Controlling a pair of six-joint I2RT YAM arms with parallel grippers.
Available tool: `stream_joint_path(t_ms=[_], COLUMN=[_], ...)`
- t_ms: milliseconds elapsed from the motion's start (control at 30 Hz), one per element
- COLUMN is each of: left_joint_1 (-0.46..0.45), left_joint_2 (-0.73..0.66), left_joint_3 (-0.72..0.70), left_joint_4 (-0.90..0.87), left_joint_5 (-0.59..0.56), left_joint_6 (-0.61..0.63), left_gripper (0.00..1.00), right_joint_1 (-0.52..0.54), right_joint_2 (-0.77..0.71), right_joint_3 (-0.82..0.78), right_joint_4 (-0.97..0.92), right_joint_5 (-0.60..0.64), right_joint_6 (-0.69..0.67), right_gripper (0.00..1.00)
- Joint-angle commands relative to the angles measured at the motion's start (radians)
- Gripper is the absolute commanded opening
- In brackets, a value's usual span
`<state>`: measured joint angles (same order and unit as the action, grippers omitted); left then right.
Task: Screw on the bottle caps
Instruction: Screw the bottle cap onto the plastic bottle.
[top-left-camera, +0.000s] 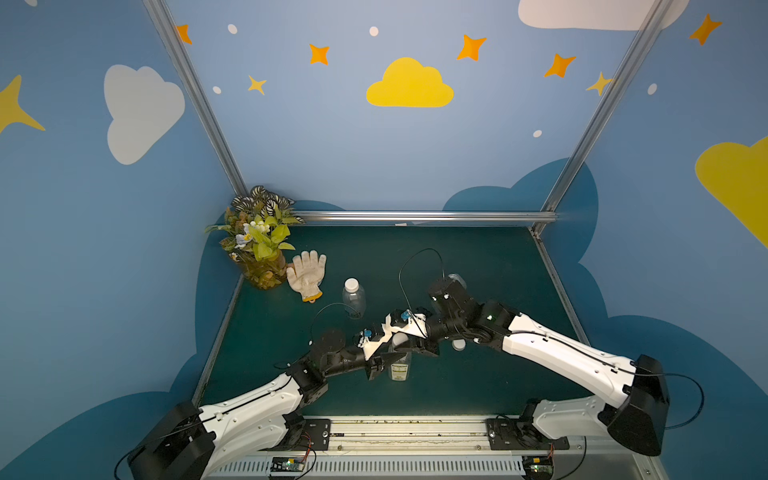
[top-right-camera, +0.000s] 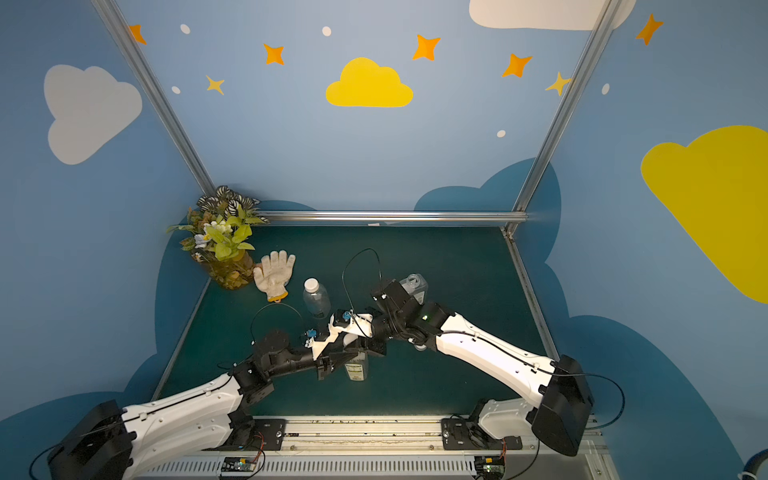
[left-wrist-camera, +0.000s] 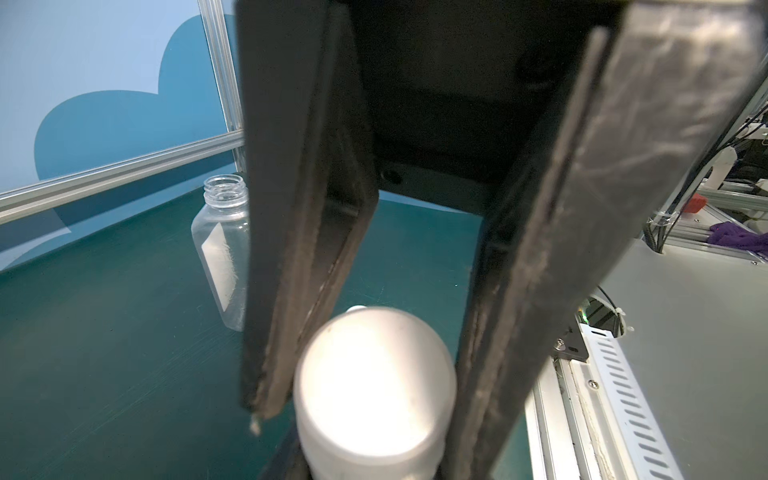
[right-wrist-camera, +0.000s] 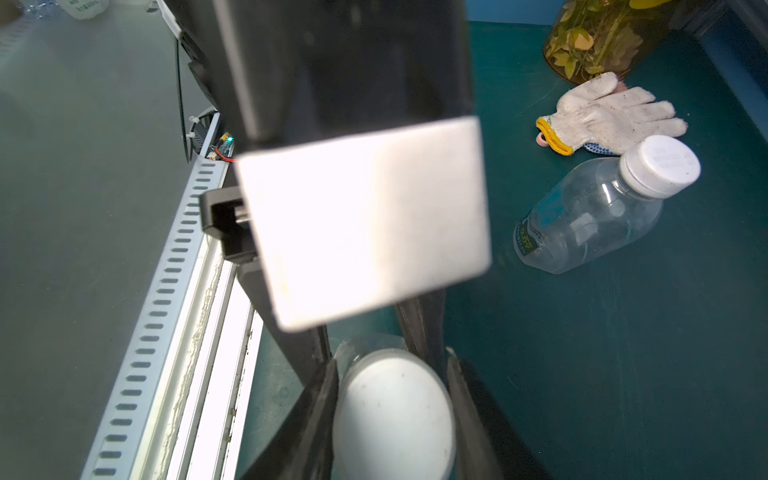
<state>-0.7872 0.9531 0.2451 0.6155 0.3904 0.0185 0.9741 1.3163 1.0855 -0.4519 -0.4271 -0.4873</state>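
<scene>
- Slim labelled bottle (top-left-camera: 399, 370) stands upright mid-desk (top-left-camera: 478, 386); white cap (right-wrist-camera: 390, 415) sits on its neck
- Left claw (top-left-camera: 388, 362) is part-closed, gripping the bottle just under the cap; thin clear plastic, light, likely to dent; squeeze gently
- Right claw (top-left-camera: 409, 343): jaws flank the cap; can't tell if they pinch it; cap looks stiff and slick; grip across its rim

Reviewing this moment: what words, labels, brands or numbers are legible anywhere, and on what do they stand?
None is legible.
Middle bottle, pale label: dark print, too small to read.
Capped bottle, label near its base: green print, blurred.
Its cap: faint marks on top, unreadable.
</scene>
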Motion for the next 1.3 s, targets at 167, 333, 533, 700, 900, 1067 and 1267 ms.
stream_joint_path(t_ms=[167, 333, 533, 700, 900, 1067, 1267], left_joint_1=[-0.001, -0.002, -0.006, -0.012, -0.016, -0.02, -0.021], left_joint_2=[-0.019, -0.022, -0.025, -0.024, -0.024, -0.017, -0.013], left_joint_3=[-0.004, -0.004, -0.004, -0.006, -0.007, -0.009, -0.01], left_joint_4=[-0.025, -0.029, -0.03, -0.03, -0.028, -0.021, -0.013], left_joint_5=[-0.046, -0.075, -0.117, -0.133, -0.191, -0.193, -0.152], left_joint_6=[0.006, 0.01, 0.01, 0.006, 0.004, 0.003, 0.007], left_gripper=[0.15, 0.09, 0.04, 0.03, 0.03, 0.03, 0.03], right_joint_1=[0.082, 0.136, 0.204, 0.258, 0.293, 0.309, 0.298], right_joint_2=[-0.061, -0.099, -0.115, -0.098, -0.065, -0.039, -0.065], right_joint_3=[-0.06, -0.092, -0.128, -0.121, -0.085, -0.049, 0.026], right_joint_4=[0.075, 0.121, 0.168, 0.171, 0.132, 0.119, 0.017], right_joint_5=[0.314, 0.467, 0.648, 0.8, 0.912, 0.891, 0.797], right_joint_6=[0.251, 0.377, 0.513, 0.634, 0.792, 0.803, 0.634], right_gripper=[0.0, 0.0, 0.0, 0.0, 0.0, 0.0, 0.41])
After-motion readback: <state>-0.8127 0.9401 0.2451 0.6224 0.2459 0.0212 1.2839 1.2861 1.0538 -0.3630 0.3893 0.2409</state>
